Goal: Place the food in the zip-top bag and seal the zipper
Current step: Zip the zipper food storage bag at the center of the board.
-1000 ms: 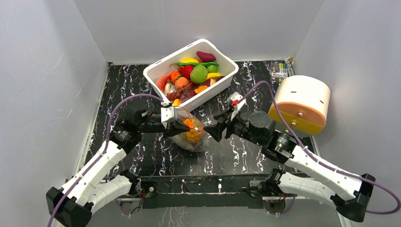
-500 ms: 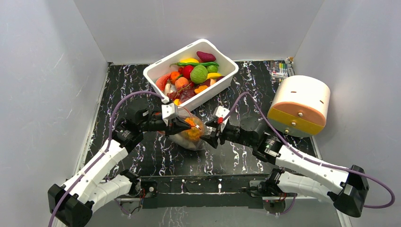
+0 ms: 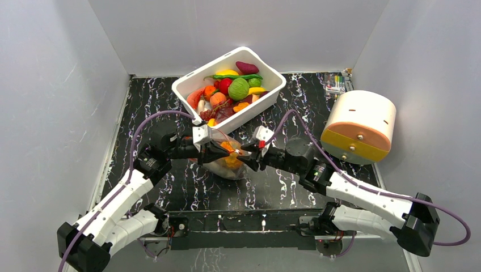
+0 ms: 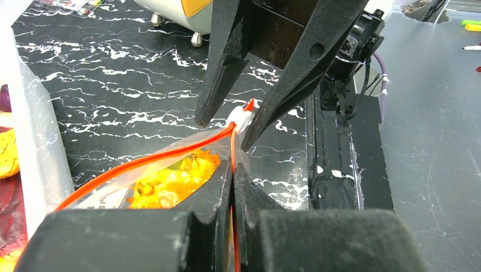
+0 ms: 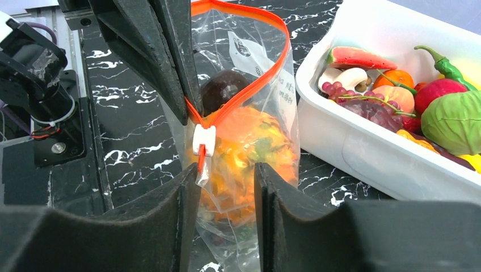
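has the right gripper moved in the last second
Yes. The right gripper has moved slightly left, close beside the bag.

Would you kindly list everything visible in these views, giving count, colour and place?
zip-top bag: one, clear, table centre, between the grippers.
zipper: one, red-orange, white slider, mouth partly open.
food in bag: orange pieces plus one dark round piece; count unclear.
tub: one, white, far centre.
toy food: many, mixed colours, in tub.
cylinder: one, cream and yellow, right side.
table: one, black marbled.
left gripper: black, shut on zipper.
right gripper: black, open, by the slider.
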Robot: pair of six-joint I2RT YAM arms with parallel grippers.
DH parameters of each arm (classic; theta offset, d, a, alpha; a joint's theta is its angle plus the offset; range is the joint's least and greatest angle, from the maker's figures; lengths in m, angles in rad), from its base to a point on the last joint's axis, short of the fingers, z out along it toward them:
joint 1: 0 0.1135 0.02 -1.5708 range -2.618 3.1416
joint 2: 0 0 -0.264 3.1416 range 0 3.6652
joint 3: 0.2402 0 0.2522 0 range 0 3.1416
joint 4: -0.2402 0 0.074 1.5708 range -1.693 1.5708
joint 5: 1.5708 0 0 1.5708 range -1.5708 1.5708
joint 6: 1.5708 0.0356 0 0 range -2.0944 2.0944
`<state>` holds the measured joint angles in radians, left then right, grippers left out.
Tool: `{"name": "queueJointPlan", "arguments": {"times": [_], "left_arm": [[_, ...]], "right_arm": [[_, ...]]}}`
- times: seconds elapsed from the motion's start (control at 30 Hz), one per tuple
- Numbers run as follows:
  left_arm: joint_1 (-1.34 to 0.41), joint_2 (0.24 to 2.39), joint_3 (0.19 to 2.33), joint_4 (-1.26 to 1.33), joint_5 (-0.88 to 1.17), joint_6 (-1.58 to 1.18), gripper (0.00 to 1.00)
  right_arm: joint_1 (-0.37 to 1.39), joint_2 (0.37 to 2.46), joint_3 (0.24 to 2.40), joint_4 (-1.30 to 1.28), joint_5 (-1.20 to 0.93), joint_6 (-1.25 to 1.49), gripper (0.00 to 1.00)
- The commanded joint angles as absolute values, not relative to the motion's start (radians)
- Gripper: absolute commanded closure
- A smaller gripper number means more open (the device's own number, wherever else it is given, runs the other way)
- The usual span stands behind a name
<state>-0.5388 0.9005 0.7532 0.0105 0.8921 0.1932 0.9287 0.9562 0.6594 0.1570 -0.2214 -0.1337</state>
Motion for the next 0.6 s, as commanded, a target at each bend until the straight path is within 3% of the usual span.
{"name": "queueJointPlan", "arguments": {"times": [0.0,0.17,0.33,0.37,0.4,0.57], "left_arm": [[-0.544,0.859,0.743,0.085,0.954,0.186,1.00],[-0.544,0.850,0.721,0.098,0.959,0.178,1.00],[-0.544,0.852,0.731,0.081,0.966,0.182,1.00],[-0.543,0.850,0.736,0.068,0.966,0.188,1.00],[-0.545,0.850,0.750,0.047,0.965,0.200,0.97],[-0.544,0.830,0.822,-0.060,0.956,0.286,0.62]], "right_arm": [[0.937,0.966,0.693,0.258,-0.245,-0.150,0.66],[0.946,0.992,0.692,0.278,-0.251,-0.156,0.73],[0.948,0.988,0.686,0.299,-0.276,-0.167,1.00],[0.947,0.985,0.683,0.297,-0.296,-0.178,1.00],[0.949,0.980,0.680,0.295,-0.311,-0.185,1.00],[0.949,0.968,0.680,0.267,-0.324,-0.191,1.00]]}}
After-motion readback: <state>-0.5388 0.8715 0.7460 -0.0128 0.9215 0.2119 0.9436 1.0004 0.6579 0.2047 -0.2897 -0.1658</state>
